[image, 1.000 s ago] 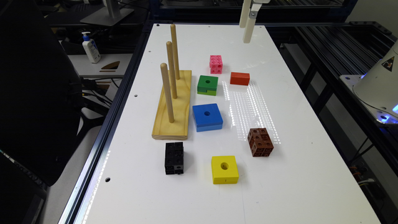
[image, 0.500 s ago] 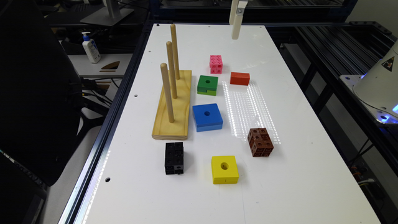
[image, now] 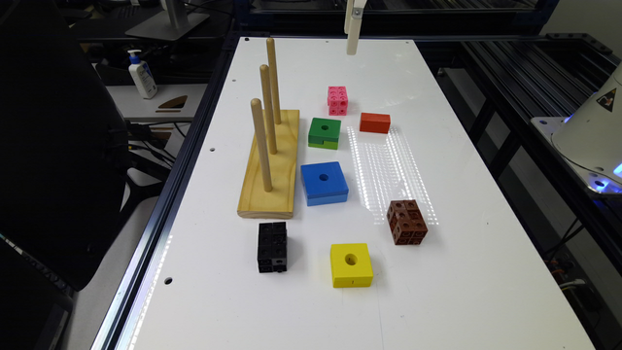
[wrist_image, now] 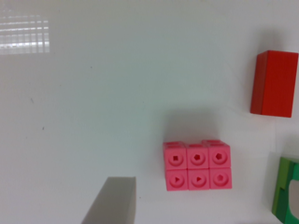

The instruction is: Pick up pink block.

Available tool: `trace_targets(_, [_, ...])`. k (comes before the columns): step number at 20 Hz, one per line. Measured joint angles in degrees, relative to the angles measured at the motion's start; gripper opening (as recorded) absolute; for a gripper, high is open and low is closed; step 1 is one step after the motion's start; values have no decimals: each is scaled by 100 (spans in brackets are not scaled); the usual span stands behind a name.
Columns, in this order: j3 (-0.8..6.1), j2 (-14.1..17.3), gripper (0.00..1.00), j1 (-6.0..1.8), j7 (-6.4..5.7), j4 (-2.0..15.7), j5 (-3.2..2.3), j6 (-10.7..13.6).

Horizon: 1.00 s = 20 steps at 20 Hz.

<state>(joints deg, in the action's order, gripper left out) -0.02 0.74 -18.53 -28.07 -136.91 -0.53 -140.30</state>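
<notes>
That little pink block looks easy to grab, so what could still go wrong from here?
Risks, as I judge them:
1. The gripper hangs high above the table and only roughly over the pink block, so a descent from there might miss it.
2. The green block and red block sit close by; a finger might nudge one.
3. The pink block is small, so an off-centre grip could let it slip.

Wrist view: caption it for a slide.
Pink block on the white table, red block nearby.
</notes>
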Motion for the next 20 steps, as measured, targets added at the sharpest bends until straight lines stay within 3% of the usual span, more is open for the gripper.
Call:
trace_targets(8, [1,112,100,0,0,-2,0,-20])
trace_targets(14, [1,532,100,0,0,3,0,-406])
trace_targets(20, [1,627,100,0,0,3,0,-456])
